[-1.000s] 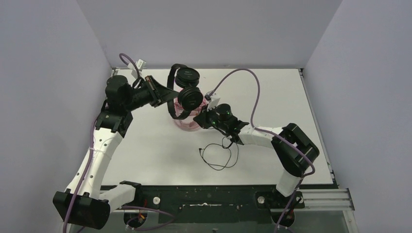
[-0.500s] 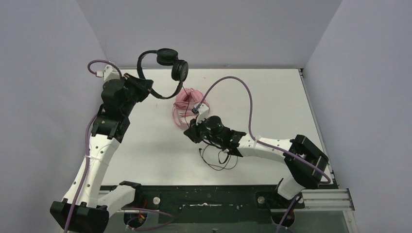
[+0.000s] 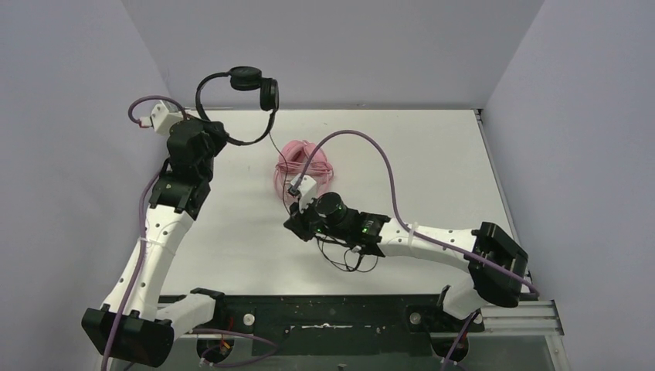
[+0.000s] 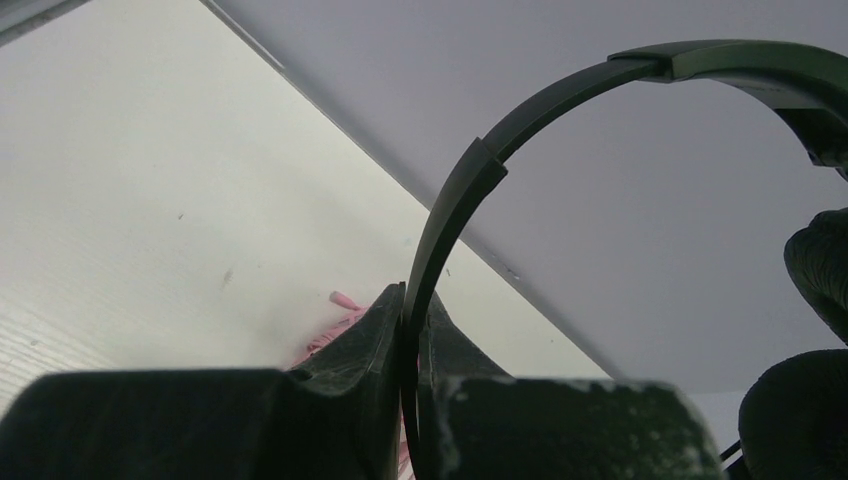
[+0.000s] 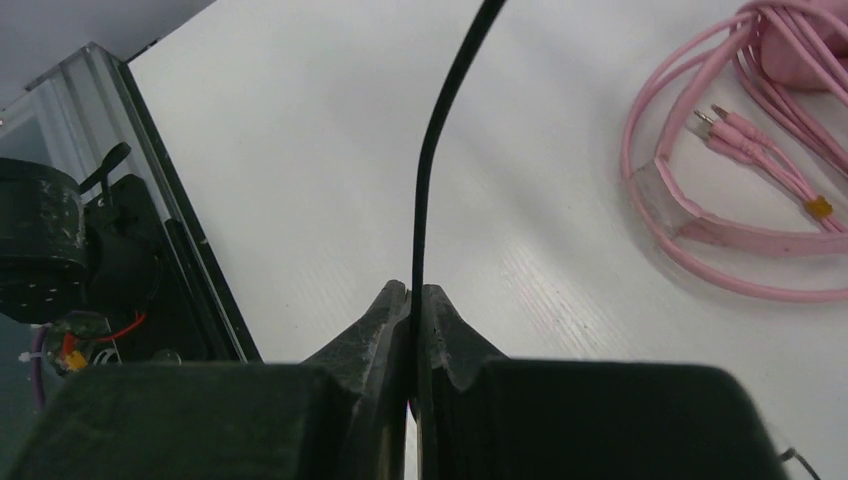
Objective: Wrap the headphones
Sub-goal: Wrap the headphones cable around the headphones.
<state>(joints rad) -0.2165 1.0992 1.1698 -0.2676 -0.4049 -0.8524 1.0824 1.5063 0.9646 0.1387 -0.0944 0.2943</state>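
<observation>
Left gripper, jaws closed on the thin headband of the black headphones, lifting them off the table above its far-left corner; in the left wrist view the band rises from between the pinched fingertips and arcs against the grey back wall. Right gripper, jaws likewise pressed together, pinches the thin black cable, which runs in a slack curve up and away from the fingertips; its slack end lies in a loop on the table under the right arm. The pink headphones, with their cable coiled about them, rest on the table between the two grippers, just beyond the right one and apart from both. The left arm stands close to the left wall and the table's far edge. The broadest open surface lies to the right of the pink bundle, out to the right edge. The near edge carries the arm bases.
</observation>
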